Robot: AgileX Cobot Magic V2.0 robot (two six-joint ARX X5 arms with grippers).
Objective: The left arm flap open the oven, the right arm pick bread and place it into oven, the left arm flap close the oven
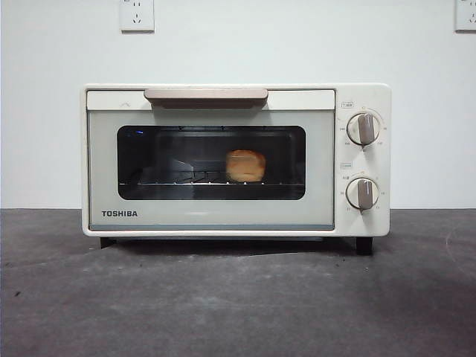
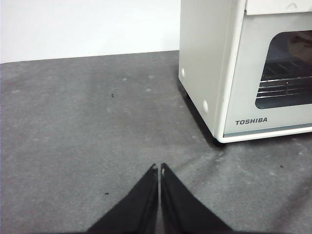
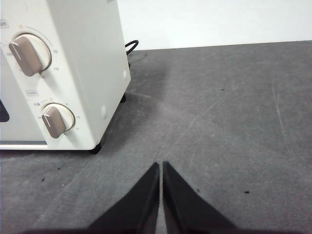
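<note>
Golden-orange lumpy bread (image 1: 245, 165) sits on the wire rack inside the cream-white Toshiba oven (image 1: 223, 216), door closed. I see my left gripper (image 2: 159, 168) and right gripper (image 3: 161, 165) both clenched empty over the grey table (image 1: 223, 305), either side of it

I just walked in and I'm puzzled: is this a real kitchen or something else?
Probably a test bench, not a kitchen: a lone Toshiba toaster oven, door shut with bread inside, sits on a bare dark table against a plain white wall with sockets.
</note>
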